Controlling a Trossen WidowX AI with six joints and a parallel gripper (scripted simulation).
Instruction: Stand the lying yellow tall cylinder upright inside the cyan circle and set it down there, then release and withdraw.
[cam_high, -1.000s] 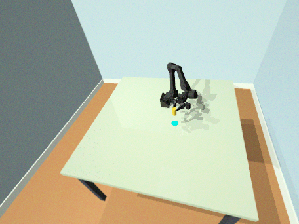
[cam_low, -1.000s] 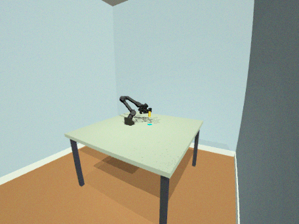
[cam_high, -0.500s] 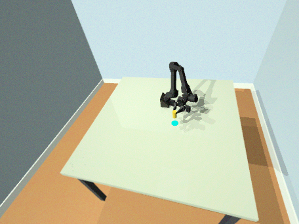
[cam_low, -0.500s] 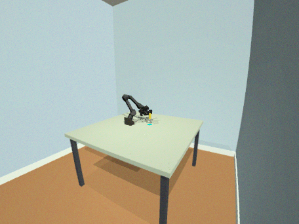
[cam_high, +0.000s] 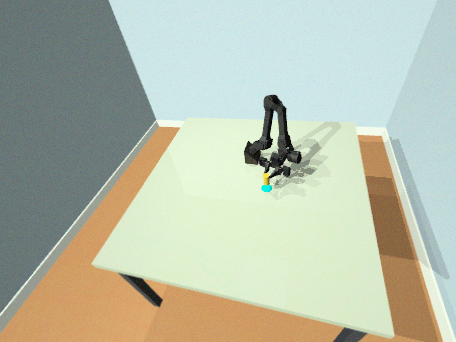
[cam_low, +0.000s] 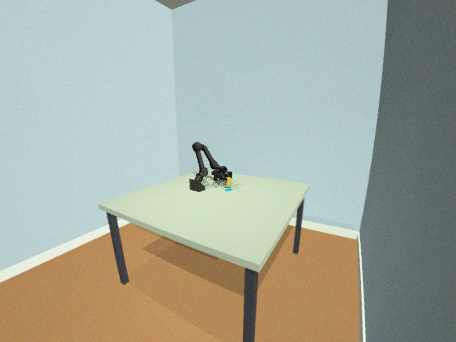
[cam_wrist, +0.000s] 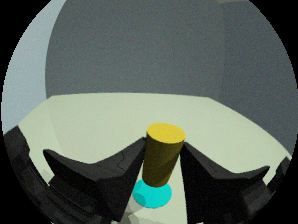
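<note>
The yellow tall cylinder (cam_high: 266, 180) (cam_low: 229, 181) (cam_wrist: 162, 161) is close to upright, held between the two black fingers. My gripper (cam_high: 267, 175) (cam_wrist: 164, 144) is shut on it. The cyan circle (cam_high: 266, 189) (cam_low: 228, 190) (cam_wrist: 153, 196) lies flat on the table under the cylinder. In the exterior view a small gap shows between the cylinder's lower end and the circle, so the cylinder is a little above it. In the wrist view the cylinder's lower end overlaps the back part of the circle.
The pale green table (cam_high: 225, 235) (cam_low: 200, 215) carries the black arm, whose base (cam_high: 251, 154) (cam_low: 197, 185) stands close to the circle. The arm's shadow falls on the table beside it. Walls stand beyond the table.
</note>
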